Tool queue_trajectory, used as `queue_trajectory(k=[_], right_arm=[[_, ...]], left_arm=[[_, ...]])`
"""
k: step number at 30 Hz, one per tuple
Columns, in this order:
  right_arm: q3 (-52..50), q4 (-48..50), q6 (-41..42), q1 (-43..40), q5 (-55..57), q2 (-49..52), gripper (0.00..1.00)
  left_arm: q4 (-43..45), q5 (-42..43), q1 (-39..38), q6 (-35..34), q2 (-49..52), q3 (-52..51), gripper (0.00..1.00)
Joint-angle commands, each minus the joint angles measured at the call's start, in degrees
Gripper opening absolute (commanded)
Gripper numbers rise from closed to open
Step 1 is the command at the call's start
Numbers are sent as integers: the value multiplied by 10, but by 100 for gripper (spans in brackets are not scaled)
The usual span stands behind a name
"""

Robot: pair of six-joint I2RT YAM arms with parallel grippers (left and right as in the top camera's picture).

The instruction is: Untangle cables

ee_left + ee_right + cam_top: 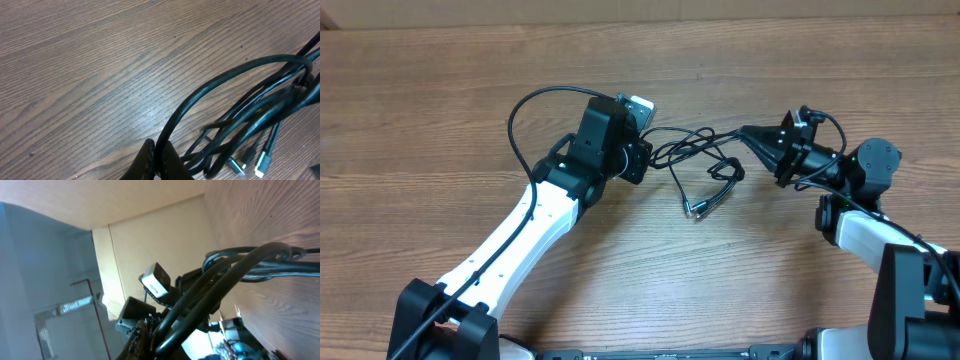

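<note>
Two grippers, one tangle of cables [724, 172] strung between them. Left gripper [156, 156] pinched tight on cable; right gripper [748, 133] likewise closed on bundle. Three plugs [262, 165] showing.

Wooden table [420, 80] filling whole overhead frame, brown grain running left to right. Thin black cables [692, 150] bunching at centre, just above middle, loops crossing each other. Bunch is hanging over wood. One strand trailing toward lower centre, unclear whether plug ends [696, 211] are touching wood or hanging just over it. Left wrist view: silver-tipped plugs sitting at lower right.
</note>
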Motion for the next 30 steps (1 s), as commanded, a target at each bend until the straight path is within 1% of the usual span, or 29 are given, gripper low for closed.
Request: queue_trajectory(k=[1,3,4,5,8,9,14,17,18,25,28,30], right_arm=[[4,4,25,-21,28,-8,4],[4,5,25,-28,30,-8,4],[4,4,24,-31,30,-8,7],[4,2,24,-33,29,-7,11],[4,2,17,-36,18,-7,33],[4,3,5,-36,10,-8,37],[4,3,-78,-35,-58,-7,53],[4,3,-109,-35,-89,-7,61],[4,3,-115,-35,-96,-8,63],[3,-6,-131,-14,-92,-7,63],[3,-30,-131,12,-64,-7,62],[3,-49,-153,33,-32,-7,62]], left_arm=[[-4,-17,5,-2,7,0,4],[-4,-17,5,-2,7,0,4],[-4,-17,5,-2,7,0,4],[-4,-17,5,-2,7,0,4],[-3,-17,5,-2,7,0,4],[-3,-17,5,-3,7,0,4],[-3,-17,5,-4,7,0,4],[0,-15,5,-4,7,0,4],[2,-10,5,-4,7,0,4],[33,34,5,-4,7,0,4],[35,38,4,-4,7,0,4],[35,41,4,-5,7,0,4]])
